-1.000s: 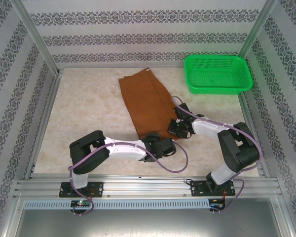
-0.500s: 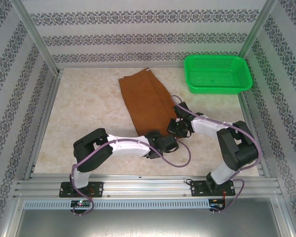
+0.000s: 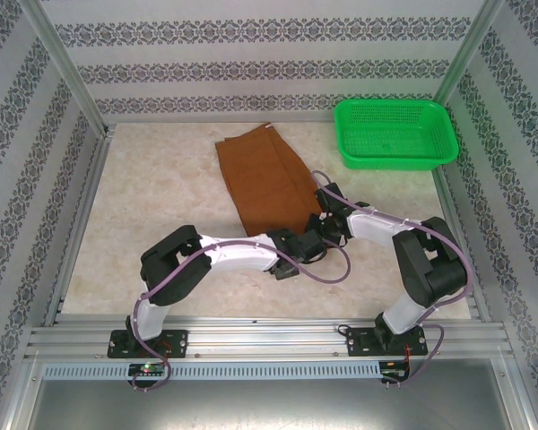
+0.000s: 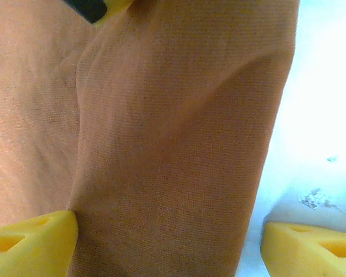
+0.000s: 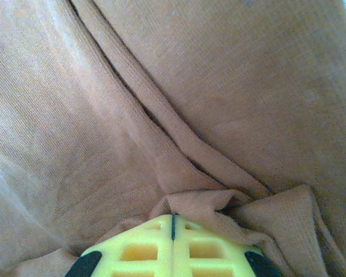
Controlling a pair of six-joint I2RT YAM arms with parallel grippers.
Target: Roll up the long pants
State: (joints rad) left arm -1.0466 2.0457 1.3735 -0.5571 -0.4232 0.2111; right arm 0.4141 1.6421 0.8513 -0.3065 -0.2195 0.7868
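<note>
**Top view:** the long pants (image 3: pixel 264 179) flat on tabletop (image 3: pixel 152 206), centre, running far to near. Green basket (image 3: pixel 394 106) far right, well apart. At the near hem, side by side: left gripper (image 3: pixel 307 245), right gripper (image 3: pixel 328 227).

**Left wrist:** jaws wide apart, straddling a raised fold of cloth. One pad (image 4: pixel 29 242) against cloth, other pad (image 4: pixel 311 248) over bare tabletop. Best to drop low and close on the whole fold, not just the top layer.

**Right wrist:** jaws together, clamped on bunched hem. Best to level both grips, then turn the hem toward the far end, tight and even.
</note>
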